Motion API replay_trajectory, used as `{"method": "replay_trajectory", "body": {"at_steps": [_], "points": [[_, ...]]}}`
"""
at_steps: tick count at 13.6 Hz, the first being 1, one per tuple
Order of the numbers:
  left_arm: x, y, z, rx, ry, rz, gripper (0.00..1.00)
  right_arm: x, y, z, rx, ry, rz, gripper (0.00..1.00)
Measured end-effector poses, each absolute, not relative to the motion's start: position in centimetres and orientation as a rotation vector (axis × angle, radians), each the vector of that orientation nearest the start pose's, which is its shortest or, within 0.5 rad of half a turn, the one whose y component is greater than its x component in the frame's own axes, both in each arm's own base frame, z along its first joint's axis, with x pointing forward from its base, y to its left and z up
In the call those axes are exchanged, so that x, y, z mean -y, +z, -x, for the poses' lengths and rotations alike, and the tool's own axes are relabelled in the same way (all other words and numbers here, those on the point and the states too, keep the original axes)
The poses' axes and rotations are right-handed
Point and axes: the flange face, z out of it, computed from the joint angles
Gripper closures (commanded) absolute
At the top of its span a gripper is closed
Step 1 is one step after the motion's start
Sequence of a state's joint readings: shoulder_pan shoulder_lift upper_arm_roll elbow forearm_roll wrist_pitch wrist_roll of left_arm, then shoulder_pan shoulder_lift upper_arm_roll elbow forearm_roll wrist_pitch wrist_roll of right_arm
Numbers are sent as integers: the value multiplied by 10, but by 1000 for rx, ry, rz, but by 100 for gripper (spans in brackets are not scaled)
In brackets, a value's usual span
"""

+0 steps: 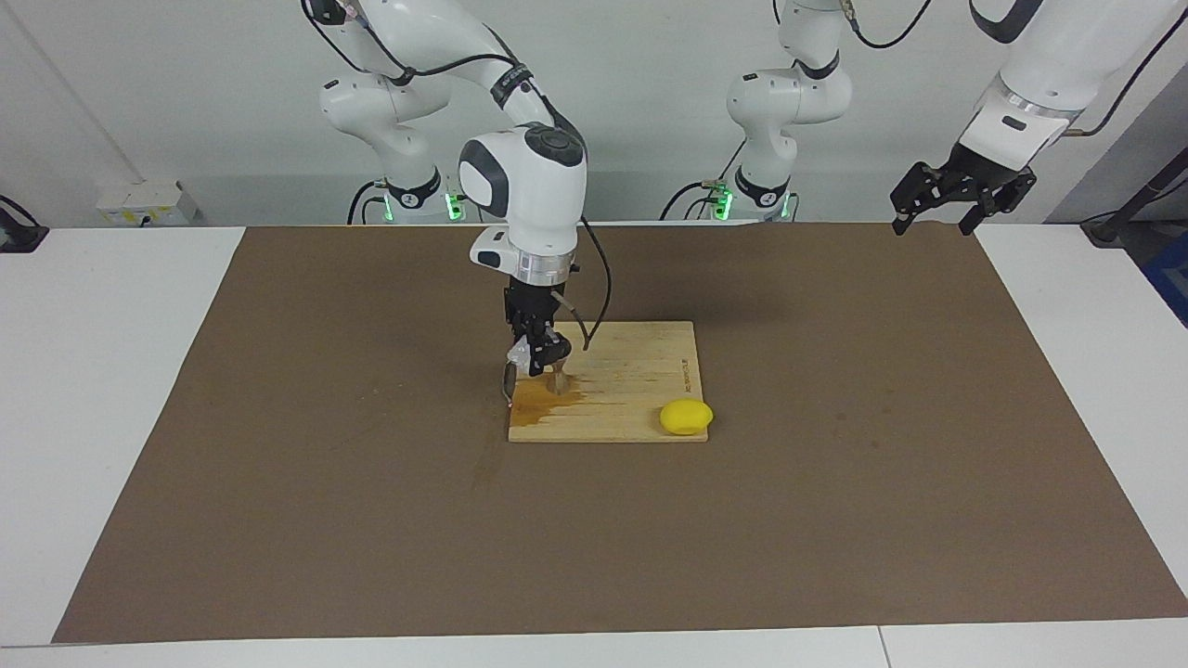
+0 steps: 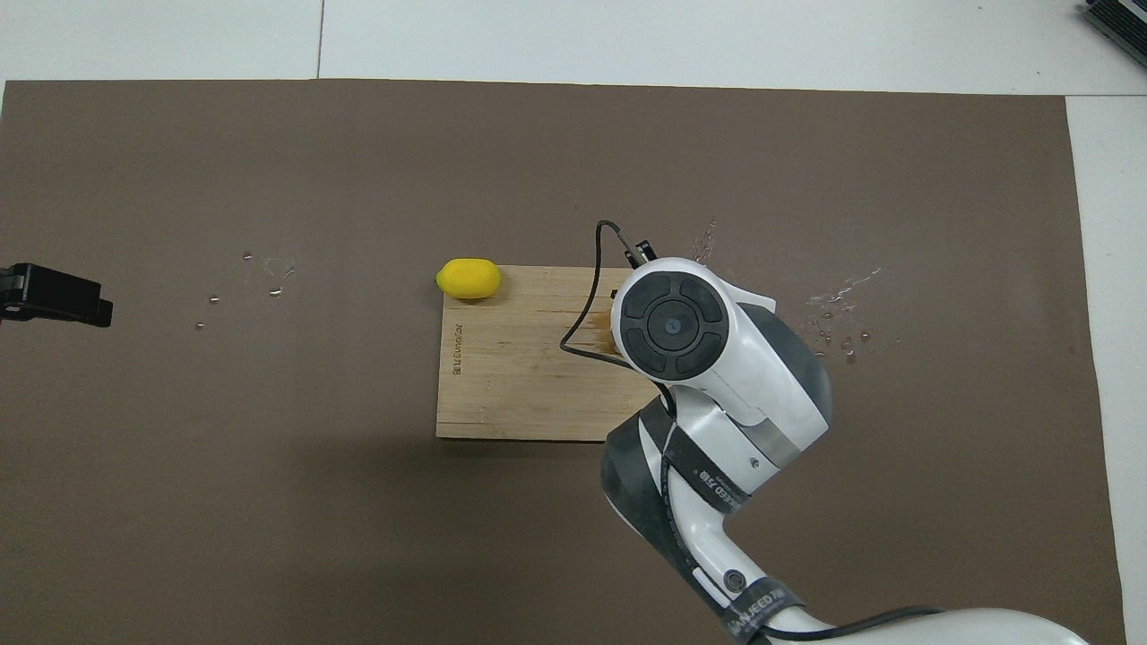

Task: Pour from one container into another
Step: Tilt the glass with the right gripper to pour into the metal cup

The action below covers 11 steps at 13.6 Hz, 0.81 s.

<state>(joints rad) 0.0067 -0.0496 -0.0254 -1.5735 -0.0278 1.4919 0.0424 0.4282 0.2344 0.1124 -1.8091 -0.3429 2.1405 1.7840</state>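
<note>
My right tool (image 1: 536,357) is clenched on the small glass cup (image 1: 516,356), held low over the cutting board (image 1: 640,371) at the corner toward my right arm's end of the bench (image 1: 121,371). The cup sits just beside the steel jigger (image 1: 558,378), which stands upright on the board; on a clock face laid over the facing view, the cup is at about nine o'clock from the jigger. From overhead my own wrist covers both. An amber wet patch (image 1: 543,401) stains the board at the jigger's foot, at about seven o'clock from it, so I judge some liquid has missed the mouth.

To do this step well I should bring the cup's lip squarely over the jigger's narrow opening, tilt slowly, and avoid nudging the jigger, which looks light and easy to topple. How much remains in the cup I cannot tell.

A lemon (image 1: 686,417) lies at the board's corner toward my left arm's end, clear of the work. My left tool (image 1: 933,215) waits, released, up over the mat's edge near its own base.
</note>
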Motion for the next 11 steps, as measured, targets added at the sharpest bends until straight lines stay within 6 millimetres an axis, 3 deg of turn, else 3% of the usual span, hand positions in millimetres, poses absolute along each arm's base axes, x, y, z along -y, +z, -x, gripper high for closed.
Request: {"method": "replay_trajectory", "body": {"at_steps": [5,11], "points": [[12,644,-532,-79,36,3172,0,-307,424,-549,-1632,-423,2691,100],[13,643,-532,-83,37,3173,0,-303,432,-550,-1736,-230,2573,100]]}}
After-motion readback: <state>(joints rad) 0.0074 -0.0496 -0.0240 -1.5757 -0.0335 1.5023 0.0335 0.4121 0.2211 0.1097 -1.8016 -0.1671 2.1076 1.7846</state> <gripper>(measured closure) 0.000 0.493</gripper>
